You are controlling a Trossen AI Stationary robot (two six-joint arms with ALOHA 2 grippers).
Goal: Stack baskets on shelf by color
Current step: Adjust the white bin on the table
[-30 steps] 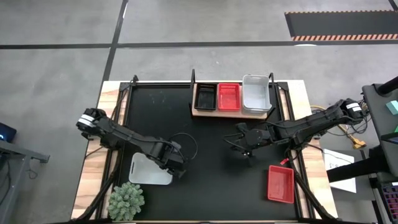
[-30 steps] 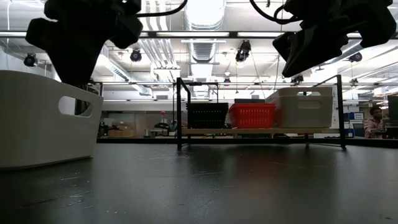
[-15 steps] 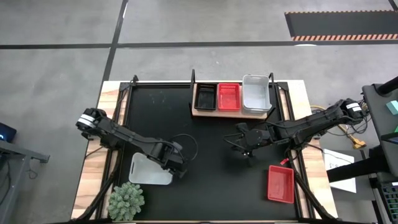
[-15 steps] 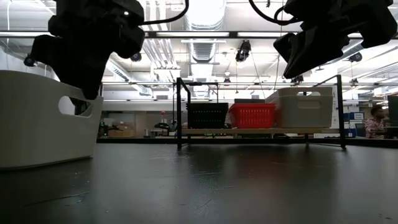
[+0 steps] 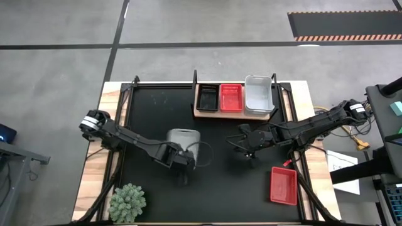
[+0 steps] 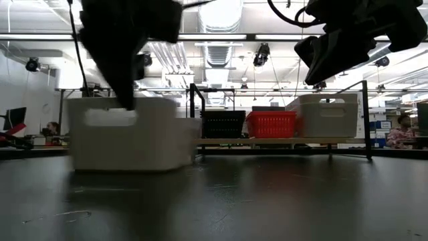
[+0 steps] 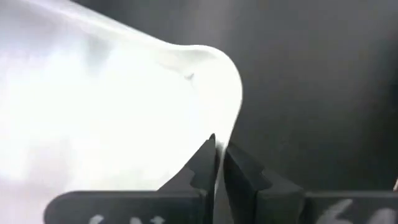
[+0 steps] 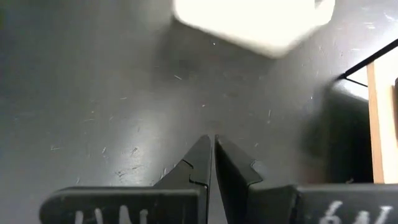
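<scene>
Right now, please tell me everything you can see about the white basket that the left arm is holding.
The white basket is an opaque, off-white plastic bin with rounded corners and a slot handle in its side wall. It sits upright near the middle of the black mat, short of the shelf. The left gripper is shut on its thin rim. Nothing else touches it.

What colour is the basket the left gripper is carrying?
Opaque white basket, held by the left gripper; clearest in the high view.

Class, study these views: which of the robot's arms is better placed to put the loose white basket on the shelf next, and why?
Left. The left gripper is already shut on the white basket's rim, while the right gripper hangs shut and empty over the mat.
</scene>
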